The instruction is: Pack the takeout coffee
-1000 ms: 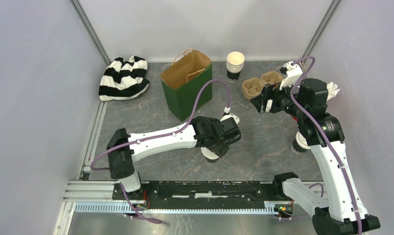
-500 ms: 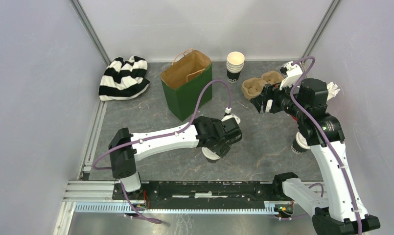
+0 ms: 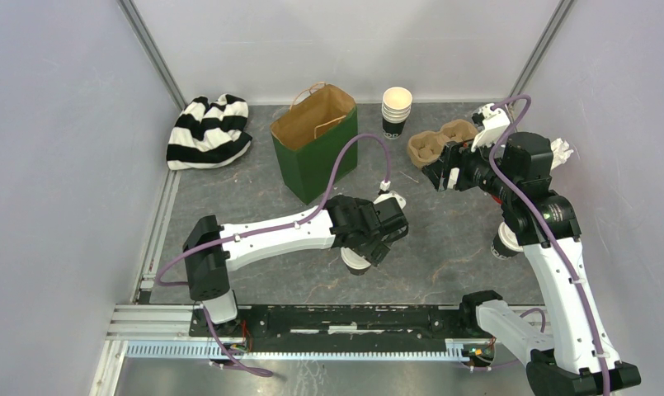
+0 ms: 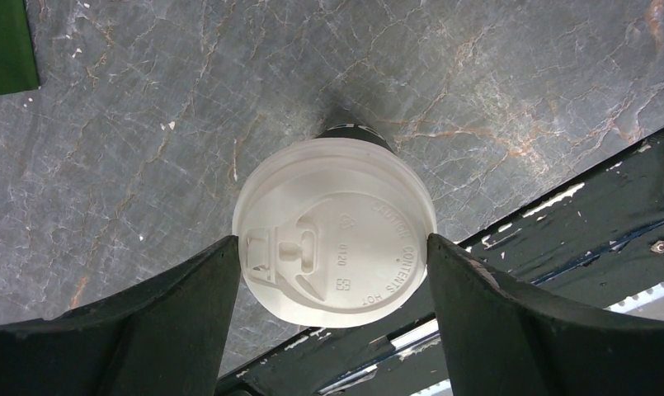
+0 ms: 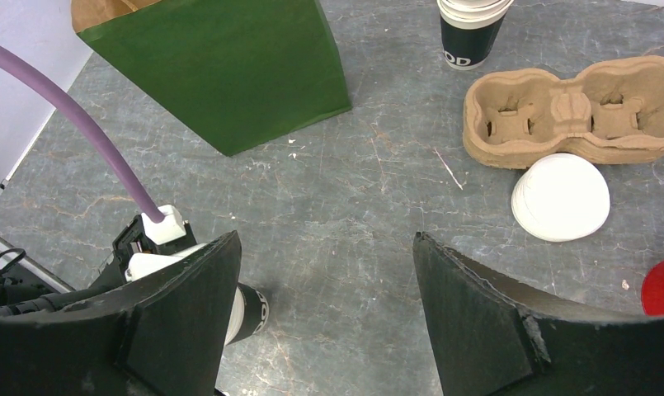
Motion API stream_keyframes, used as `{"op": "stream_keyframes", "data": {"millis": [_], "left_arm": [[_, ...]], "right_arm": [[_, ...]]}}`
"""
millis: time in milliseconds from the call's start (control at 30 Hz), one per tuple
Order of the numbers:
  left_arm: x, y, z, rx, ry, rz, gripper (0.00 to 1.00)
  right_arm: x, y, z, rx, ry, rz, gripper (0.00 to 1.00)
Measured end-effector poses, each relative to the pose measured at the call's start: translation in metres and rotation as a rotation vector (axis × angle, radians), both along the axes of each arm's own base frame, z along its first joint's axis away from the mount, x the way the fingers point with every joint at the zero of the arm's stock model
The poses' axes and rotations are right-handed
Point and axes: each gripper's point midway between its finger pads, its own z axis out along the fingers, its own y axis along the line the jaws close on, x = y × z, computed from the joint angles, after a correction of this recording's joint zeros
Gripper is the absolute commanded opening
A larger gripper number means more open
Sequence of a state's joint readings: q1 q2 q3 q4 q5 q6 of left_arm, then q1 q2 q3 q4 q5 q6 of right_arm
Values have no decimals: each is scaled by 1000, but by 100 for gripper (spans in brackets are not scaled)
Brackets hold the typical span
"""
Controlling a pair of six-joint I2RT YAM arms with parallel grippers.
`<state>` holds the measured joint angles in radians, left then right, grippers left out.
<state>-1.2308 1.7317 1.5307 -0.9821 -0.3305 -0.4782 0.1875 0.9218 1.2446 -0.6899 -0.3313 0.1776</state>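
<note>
Left wrist view. Ana: what has the left claw got?

Ben: Nothing clamped. The fingers are spread wide, one on each side of the lidded coffee cup, with the tips right at the lid's rim. The cup stands upright on the table, directly below the claw.

Ana: Why come at it that way?

Ben: My guess is that straddling from above lets the closing fingers meet the round wall squarely, with no tipping. The lid is white moulded plastic, smooth, with a sip tab and embossed lettering. The cup wall is dark paper, tapering downward. It probably gives under a hard squeeze.

Ana: Right claw?

Ben: Also apart and empty, hanging over grey stone-patterned tabletop. Ahead and to its right is the pulp carrier, rough brown, two wells facing up, presumably to seat the cups. Just nearer than that sits a stack of spare lids. Ahead-left is the green paper bag, standing.

Ana: Second coffee?

Ben: In the top view the second cup is nearer the front than the right claw and to its right, beside that arm. It's mostly hidden.
</note>
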Motion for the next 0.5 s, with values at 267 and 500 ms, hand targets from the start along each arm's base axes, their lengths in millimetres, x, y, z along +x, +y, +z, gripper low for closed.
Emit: {"op": "stream_keyframes", "data": {"millis": [267,500], "left_arm": [[-1,2,0,7,2,1,90],[-1,3,0,10,4,0,100]], "right_arm": [[0,0,-3,-1,7,0,83],[0,0,-6,-3,15,0,83]]}}
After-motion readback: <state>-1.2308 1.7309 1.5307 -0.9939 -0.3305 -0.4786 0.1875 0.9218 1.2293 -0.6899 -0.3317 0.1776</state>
